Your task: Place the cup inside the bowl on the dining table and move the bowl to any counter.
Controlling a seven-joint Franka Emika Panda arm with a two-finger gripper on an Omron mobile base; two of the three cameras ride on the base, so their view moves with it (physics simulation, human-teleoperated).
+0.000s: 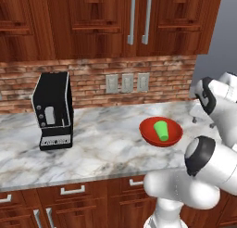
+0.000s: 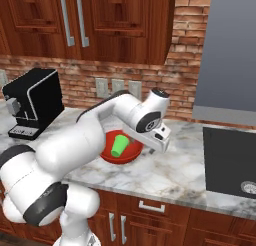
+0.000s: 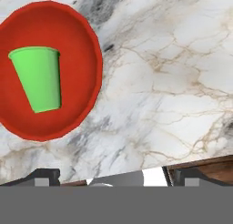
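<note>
On the counter (image 1: 102,148) sits the bowl (image 3: 68,114), cup (image 3: 38,77) lying inside; gripper (image 3: 111,175) wide open, empty, just beside its rim.

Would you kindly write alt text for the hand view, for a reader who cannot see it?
A green cup lies on its side inside a red bowl on the counter, a grey-veined white marble worktop. The counter's marble front edge runs along the bottom right.
</note>
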